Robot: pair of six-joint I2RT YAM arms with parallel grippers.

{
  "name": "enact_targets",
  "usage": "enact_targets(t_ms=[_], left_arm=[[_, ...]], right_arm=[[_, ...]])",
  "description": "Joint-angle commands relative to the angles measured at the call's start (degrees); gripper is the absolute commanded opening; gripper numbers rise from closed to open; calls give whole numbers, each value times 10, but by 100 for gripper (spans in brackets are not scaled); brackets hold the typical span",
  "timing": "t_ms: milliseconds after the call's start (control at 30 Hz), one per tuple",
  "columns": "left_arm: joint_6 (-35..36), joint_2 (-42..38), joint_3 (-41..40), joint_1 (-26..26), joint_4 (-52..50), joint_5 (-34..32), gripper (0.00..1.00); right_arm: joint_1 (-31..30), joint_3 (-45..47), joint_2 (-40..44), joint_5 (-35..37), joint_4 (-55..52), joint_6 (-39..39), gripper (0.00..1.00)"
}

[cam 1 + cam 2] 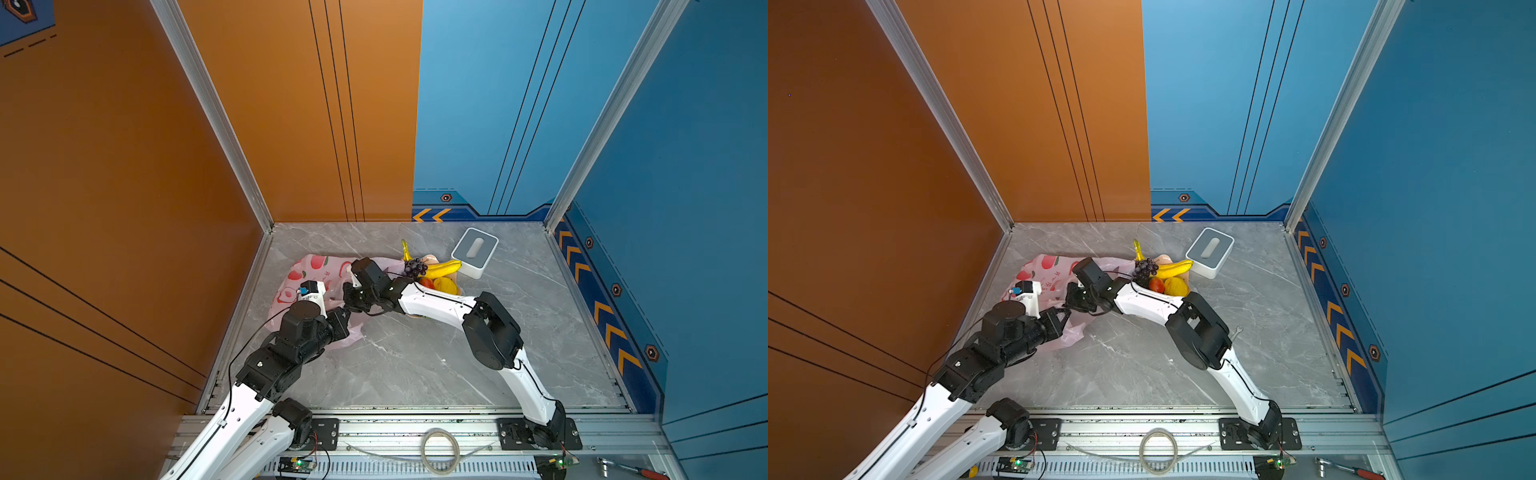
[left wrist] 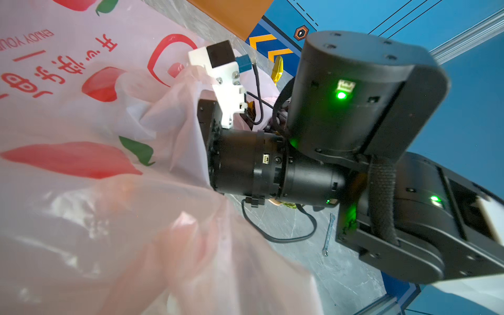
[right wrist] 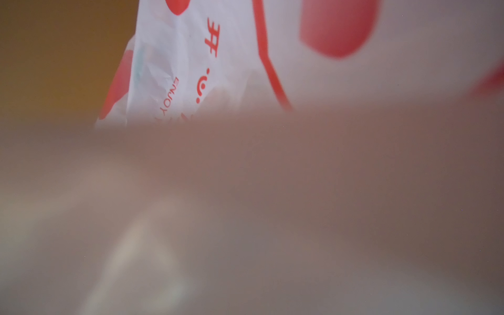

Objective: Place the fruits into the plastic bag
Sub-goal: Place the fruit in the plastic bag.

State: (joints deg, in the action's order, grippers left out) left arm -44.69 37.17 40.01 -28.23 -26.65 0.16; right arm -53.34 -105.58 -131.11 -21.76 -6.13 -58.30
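Two robot arms meet over the plastic bag [image 1: 316, 266], a thin pale-pink carrier printed with red peaches. It lies crumpled on the grey marble table [image 1: 415, 365], toward the back and on my left side.

My left gripper [image 1: 345, 312] is clenched at the bag's near edge. Film is bunched close around it, but I cannot tell whether any plastic is actually pinched.

My right gripper [image 1: 352, 300] is pushed in among the bag's folds. From the left wrist camera its fingers vanish behind the film. The right wrist camera shows only blurred pink plastic and red print, so I cannot tell how its jaws stand.

The fruits [image 1: 1176, 286] are outside the bag, just beside it, heaped on a beige plate [image 1: 433, 258]. I can see a dark purple grape bunch [image 1: 414, 267], yellow bananas [image 1: 442, 268], a red tomato-like ball [image 1: 426, 283] and a yellow lemon [image 1: 444, 286]. A white-grey box [image 1: 475, 251] stands just beside the plate, on the far side from the bag.
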Motion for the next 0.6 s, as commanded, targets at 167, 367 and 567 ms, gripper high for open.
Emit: enact_targets(t_ms=[167,367,567], left_arm=[[-3,-6,-10,-6,28,16,0],[-2,0,-14,-5,38,22,0],[-5,0,-19,-1,35,26,0]], right_arm=[[2,4,-30,9,74,-30,31],[2,3,-52,12,101,-45,33],[1,-1,-65,19,101,-43,45]])
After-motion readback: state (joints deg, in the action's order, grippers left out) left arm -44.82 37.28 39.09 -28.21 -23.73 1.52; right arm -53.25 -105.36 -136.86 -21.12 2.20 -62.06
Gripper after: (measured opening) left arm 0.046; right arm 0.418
